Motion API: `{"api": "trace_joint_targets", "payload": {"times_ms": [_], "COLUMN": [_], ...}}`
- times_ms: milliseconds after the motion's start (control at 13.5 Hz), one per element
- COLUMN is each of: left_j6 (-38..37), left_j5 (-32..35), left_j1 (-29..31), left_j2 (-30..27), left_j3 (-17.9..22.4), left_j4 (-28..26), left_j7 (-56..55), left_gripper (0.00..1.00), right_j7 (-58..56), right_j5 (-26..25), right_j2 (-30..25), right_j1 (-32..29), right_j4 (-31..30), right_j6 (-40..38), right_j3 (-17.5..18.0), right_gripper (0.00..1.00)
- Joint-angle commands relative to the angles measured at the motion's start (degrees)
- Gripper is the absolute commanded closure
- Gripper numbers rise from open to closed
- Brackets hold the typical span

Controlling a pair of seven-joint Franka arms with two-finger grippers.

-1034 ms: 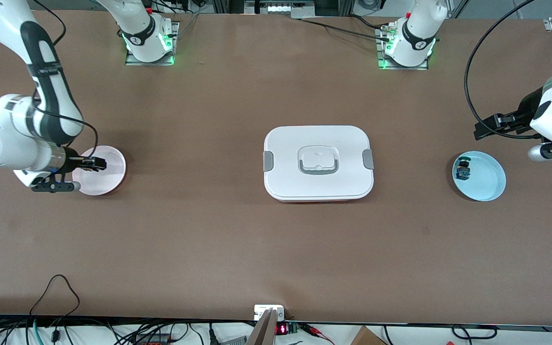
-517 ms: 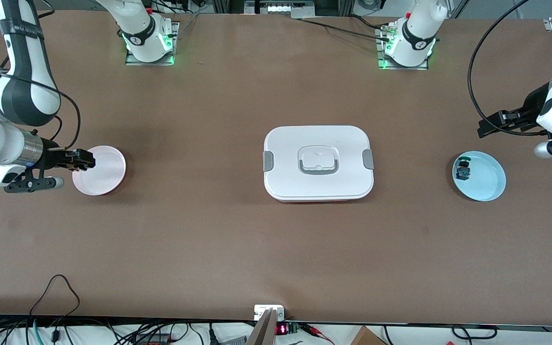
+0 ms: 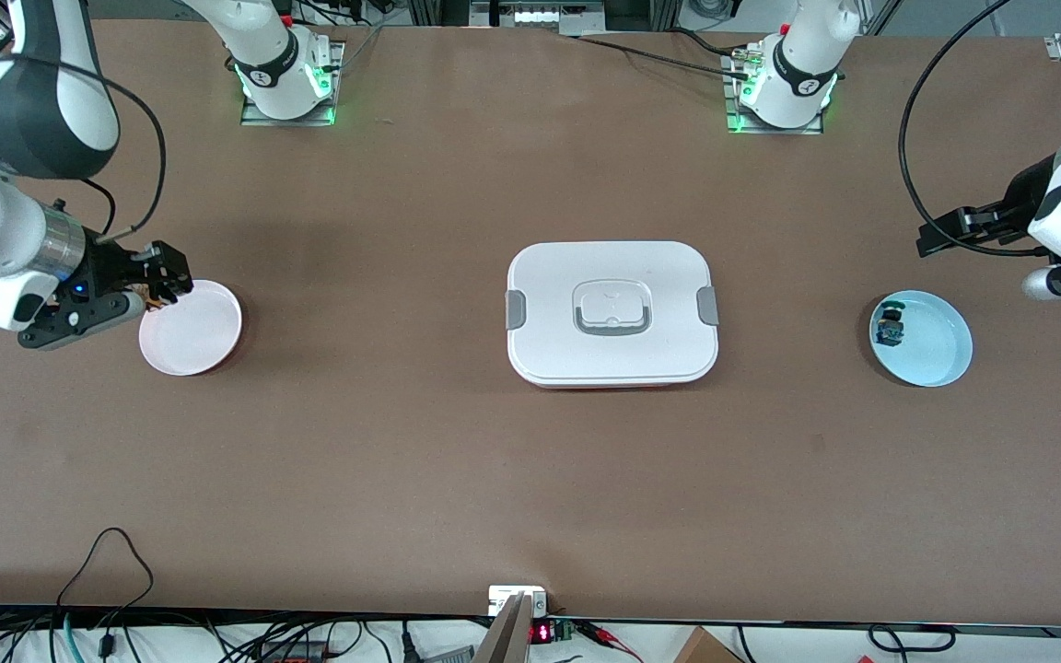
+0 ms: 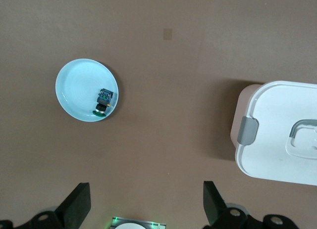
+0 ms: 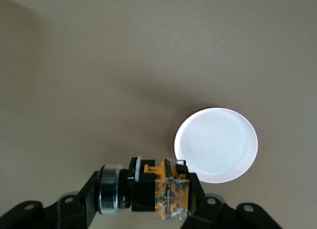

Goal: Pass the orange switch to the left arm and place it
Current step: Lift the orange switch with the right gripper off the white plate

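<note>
Matte brown counter [image 3: 402, 442]. At its middle, the box [image 3: 612, 313]: smooth white rounded rectangle, grey latches, recessed handle. Right gripper [image 3: 160, 281], jaws clenched on the orange switch [image 5: 168, 192], a small dark cylinder with orange body, hangs level over the rim of a round pink plate [image 3: 192, 328] at the right arm's end. Left gripper [image 4: 143, 209], jaws released, waits above a pale blue plate [image 3: 921, 338] holding a dark blue-green switch [image 3: 888, 329]. The front view cuts off the left arm.

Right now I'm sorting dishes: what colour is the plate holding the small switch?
Pale blue plate; the left wrist view shows it best.
</note>
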Motion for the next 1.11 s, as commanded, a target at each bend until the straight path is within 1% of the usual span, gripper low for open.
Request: {"api": "trace_joint_targets", "payload": {"times_ms": [0,74,148,221,517,738,886,1034], "left_j6": [-2.0,-2.0,-2.0,-2.0,-2.1,-2.3,-2.5,-2.6], "left_j5": [-1.9,-1.9,-1.9,-1.9,-1.9,-4.4,-4.8,-4.8], "left_j1": [0.3,0.3,0.3,0.3,0.4,1.5,1.6,1.7], "left_j2": [0.7,0.7,0.7,0.7,0.7,0.8,0.9,0.9], "left_j3": [0.1,0.1,0.1,0.2,0.4,0.6,0.6,0.6], "left_j4": [1.8,1.8,1.8,1.7,1.8,1.7,1.7,1.7], "left_j7": [0.0,0.1,0.1,0.1,0.1,0.1,0.1,0.1], "left_gripper": [0.00,0.00,0.00,0.00,0.00,0.00,0.00,0.00], "right_j7": [-6.3,-7.3,-9.8,-12.7,-25.0,-35.3,-36.9,-36.8], "right_j5": [3.4,6.6,11.0,14.4,23.1,31.0,38.7,44.1], "right_j2": [-2.8,-3.1,-3.3,-3.4,-3.0,-2.8,-2.7,-2.7], "right_j1": [0.7,0.7,0.7,0.7,1.9,2.7,4.1,6.7], "right_j4": [0.2,0.2,0.2,0.3,0.2,0.1,0.1,0.1], "right_j6": [-2.9,-4.7,-5.9,-5.8,-4.6,-4.3,-4.8,-3.0], "right_j3": [1.1,1.2,1.2,1.2,1.2,1.2,1.2,1.3], "right_gripper": [0.93,0.93,0.93,0.93,0.93,0.93,0.94,0.94]}}
